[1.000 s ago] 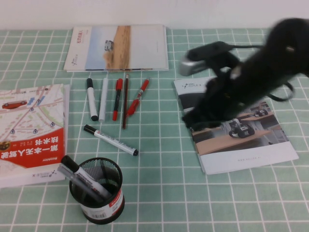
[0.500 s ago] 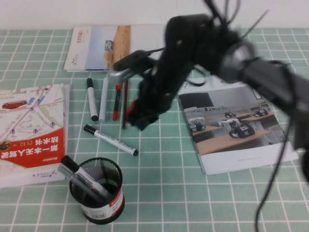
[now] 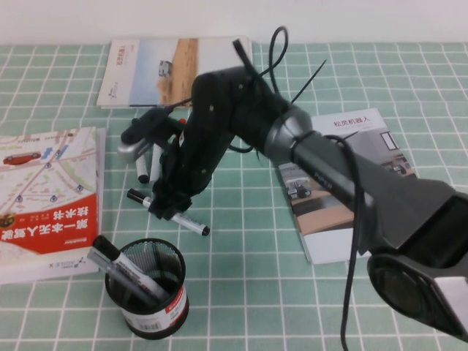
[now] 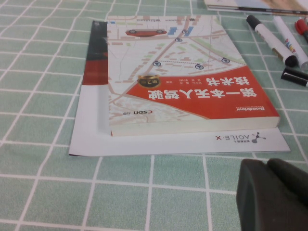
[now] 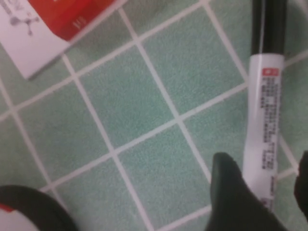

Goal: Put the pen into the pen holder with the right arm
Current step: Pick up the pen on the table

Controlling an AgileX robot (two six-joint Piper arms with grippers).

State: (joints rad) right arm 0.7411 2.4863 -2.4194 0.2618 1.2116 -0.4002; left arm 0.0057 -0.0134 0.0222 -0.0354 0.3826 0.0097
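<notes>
The pen [image 3: 191, 224] lies on the green checked mat, slanted, just beyond the pen holder [image 3: 146, 291]. The holder is a black mesh cup with a red-and-white base band and two markers leaning in it. My right gripper [image 3: 165, 206] is low over the pen's middle. In the right wrist view the gripper [image 5: 267, 192] is open, with one fingertip [image 5: 233, 192] on each side of the white barrel [image 5: 262, 110]; I cannot tell whether they touch it. The holder's edge [image 5: 21, 211] shows in a corner. My left gripper [image 4: 274, 197] is shut and empty, near the red-and-white book.
A row of markers and red pens [image 3: 141, 162] lies behind the pen, partly hidden by the right arm. A red-and-white book [image 3: 47, 197] lies left, a booklet [image 3: 146, 69] at the back, a brochure [image 3: 365, 183] at the right.
My right arm has swung from over the right brochure leftward across the mat and lowered onto the pen. The pen, holder and books have not moved.
</notes>
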